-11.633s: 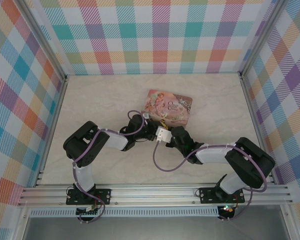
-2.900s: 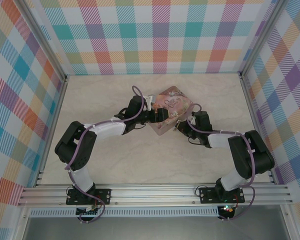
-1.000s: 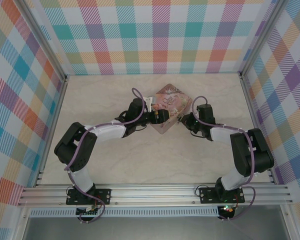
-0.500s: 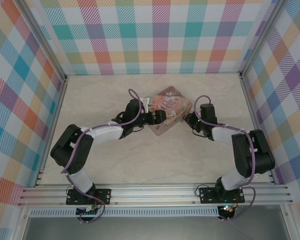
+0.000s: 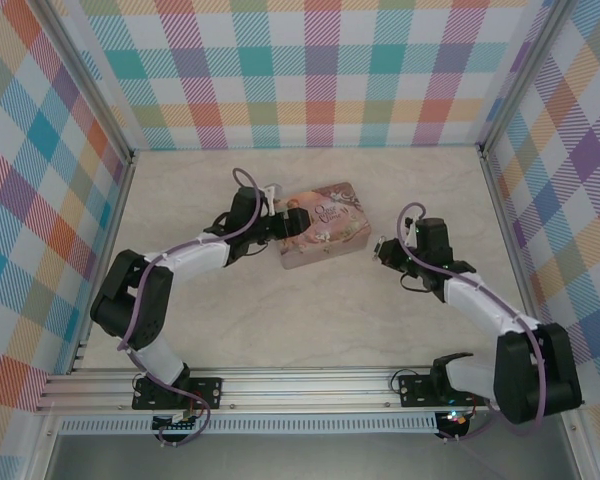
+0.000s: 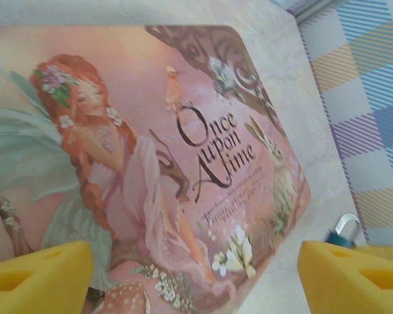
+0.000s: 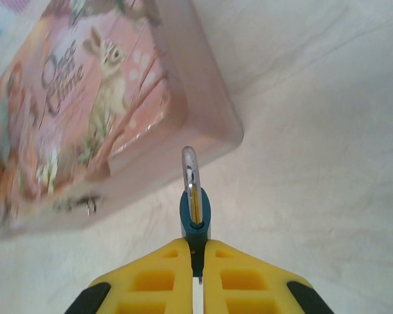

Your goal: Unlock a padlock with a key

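The padlock (image 7: pixel 195 210) shows only its silvery shackle and the top of its blue body. The rest is buried between the pads of the right tool (image 7: pixel 195 252), which pinches it shut just off the near right corner of the pink tin (image 5: pixel 322 225). The left arm stretches over the tin's left end. The left tool (image 6: pixel 196 280) is spread wide over the lid; whether its pads touch the tin is unclear. The right arm angles in from the tin's right. A pale marbled tabletop (image 5: pixel 280 320) carries the tin, with pastel plaid walls (image 5: pixel 320 70) behind.
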Motion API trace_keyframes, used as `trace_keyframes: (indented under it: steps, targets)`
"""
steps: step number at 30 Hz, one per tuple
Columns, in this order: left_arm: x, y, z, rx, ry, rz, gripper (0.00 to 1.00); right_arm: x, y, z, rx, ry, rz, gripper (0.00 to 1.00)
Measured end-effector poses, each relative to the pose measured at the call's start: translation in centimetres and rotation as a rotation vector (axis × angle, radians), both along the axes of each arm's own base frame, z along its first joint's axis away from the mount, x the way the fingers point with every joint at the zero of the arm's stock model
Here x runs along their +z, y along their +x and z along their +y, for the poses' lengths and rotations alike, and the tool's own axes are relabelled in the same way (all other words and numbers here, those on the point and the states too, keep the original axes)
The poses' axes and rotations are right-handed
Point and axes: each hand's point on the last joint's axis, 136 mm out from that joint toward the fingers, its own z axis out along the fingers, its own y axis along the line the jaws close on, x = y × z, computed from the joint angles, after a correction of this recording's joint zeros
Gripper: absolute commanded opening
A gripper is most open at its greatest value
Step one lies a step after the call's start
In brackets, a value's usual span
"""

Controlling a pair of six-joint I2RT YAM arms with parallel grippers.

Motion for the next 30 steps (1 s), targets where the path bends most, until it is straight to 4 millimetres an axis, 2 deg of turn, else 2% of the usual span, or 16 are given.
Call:
trace_keyframes:
  steps: [7,14,18,24,27,30]
  targets:
    - [0.2,2.0,0.8,0.003,0.02,0.022,0.84,1.1,-5.1,3.6,0.257,0.078,0.003,0.1]
    - [1.0,2.7,2.2,-0.001,0.076,0.034,0.94,-0.9,-8.9,6.8,0.407,0.138,0.097,0.11]
    - [3.3,2.5,3.4,0.002,0.098,-0.012,1.0,-2.3,-9.7,7.8,0.429,0.157,0.162,0.11]
    - [8.9,0.9,5.4,0.032,0.095,-0.149,1.0,-5.1,-10.2,9.0,0.437,0.167,0.286,0.11]
    - [9.6,-0.5,6.8,0.057,0.099,-0.176,1.0,-6.3,-10.2,9.3,0.427,0.166,0.339,0.11]
    - [8.6,-1.7,8.1,0.082,0.115,-0.16,1.0,-6.9,-9.8,9.6,0.415,0.165,0.378,0.12]
